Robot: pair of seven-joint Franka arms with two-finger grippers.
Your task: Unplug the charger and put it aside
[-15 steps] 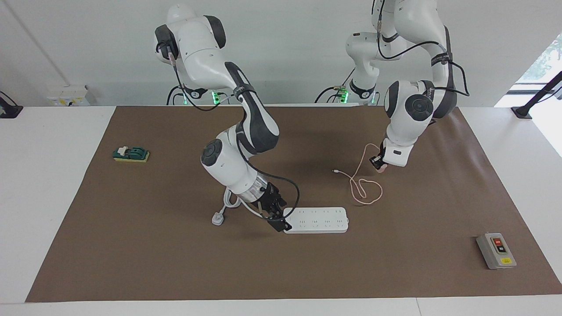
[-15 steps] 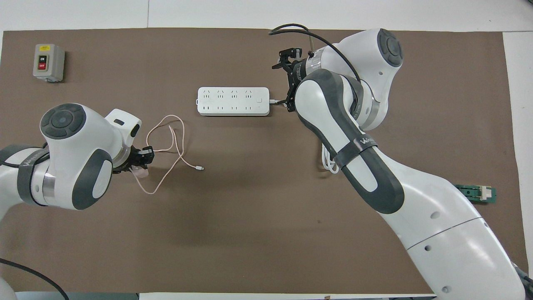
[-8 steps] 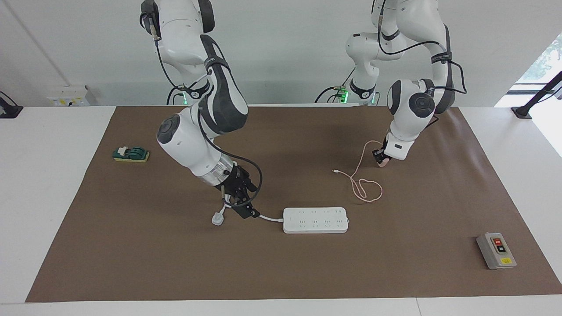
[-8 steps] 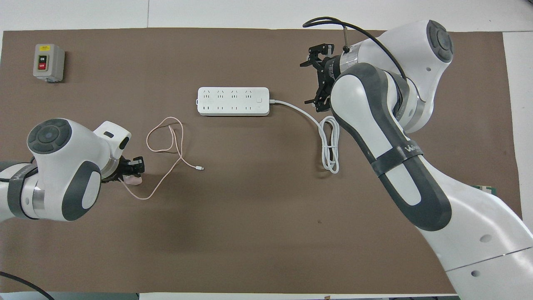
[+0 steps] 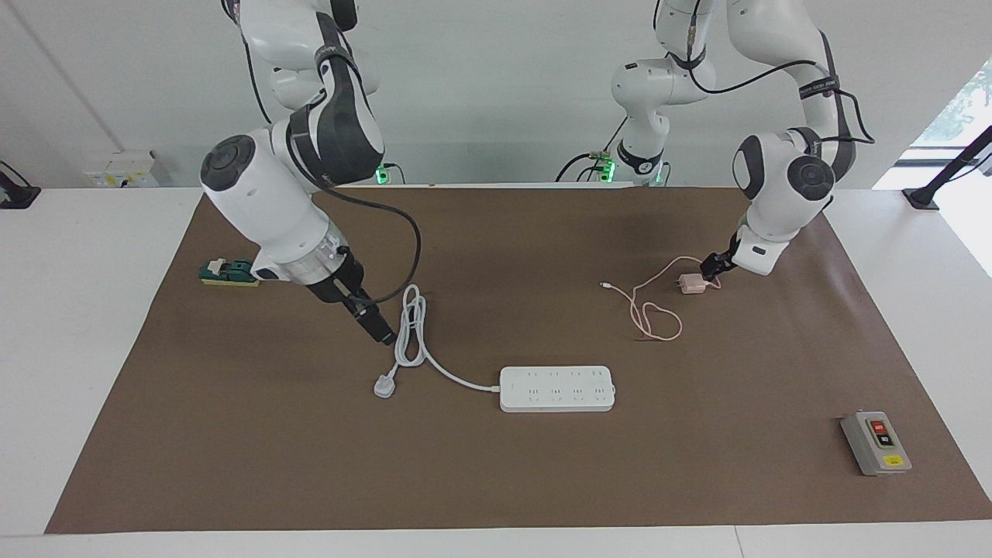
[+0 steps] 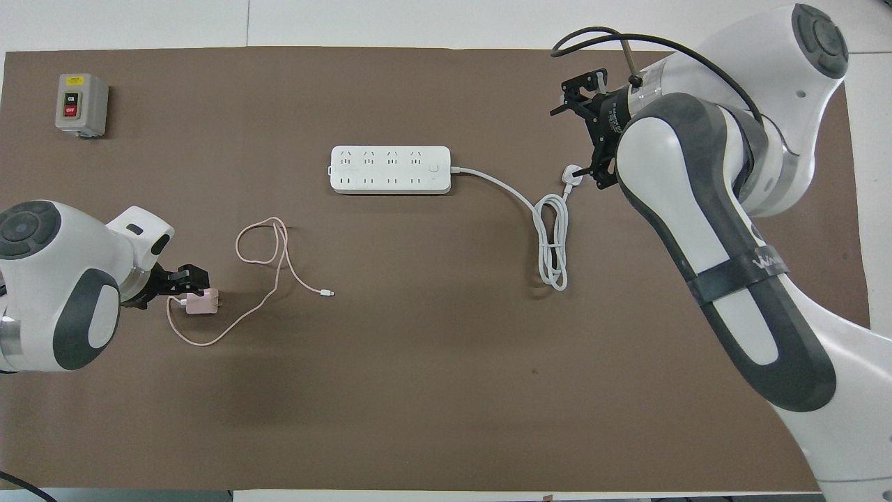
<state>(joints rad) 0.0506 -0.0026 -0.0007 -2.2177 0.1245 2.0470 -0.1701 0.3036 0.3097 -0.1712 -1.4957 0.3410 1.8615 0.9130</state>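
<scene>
The left gripper (image 5: 711,267) has spread its jaws, dropping the small pale-pink cube-shaped charger (image 5: 688,284) on the brown surface (image 5: 542,465), so placing looks done; the right gripper's (image 5: 380,329) jaws are wide open.

Pretty clearly a robotics lab we're looking at: two white arms (image 5: 310,155) bolted at the 12 o'clock edge of a white table (image 5: 77,325), a brown mat (image 5: 496,480) spread over it, plain white wall behind, plus a test switch box (image 5: 876,443) sitting around 4 o'clock.
</scene>
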